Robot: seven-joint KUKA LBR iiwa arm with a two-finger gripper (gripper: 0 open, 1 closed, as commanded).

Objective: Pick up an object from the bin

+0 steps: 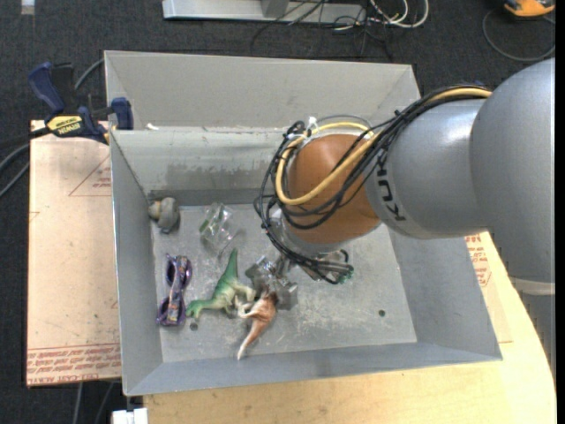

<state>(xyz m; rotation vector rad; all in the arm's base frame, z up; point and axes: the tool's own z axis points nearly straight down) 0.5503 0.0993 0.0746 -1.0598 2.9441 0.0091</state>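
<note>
My gripper [273, 283] is low in the bin, near the middle of the floor, under the orange dome on the wrist. Its two grey fingers stand apart, open, just above the head end of a tan and orange toy dinosaur [254, 323] that lies on the floor and stretches toward the front wall. Nothing shows between the fingers. A green toy dinosaur [220, 291] lies right beside it on the left, touching the tan one.
Purple sunglasses [175, 290] lie along the left wall. A grey stone-like lump [164, 214] sits in the back left corner, with a clear crumpled plastic piece [215, 226] next to it. The arm comes in from the right above the bin's right half.
</note>
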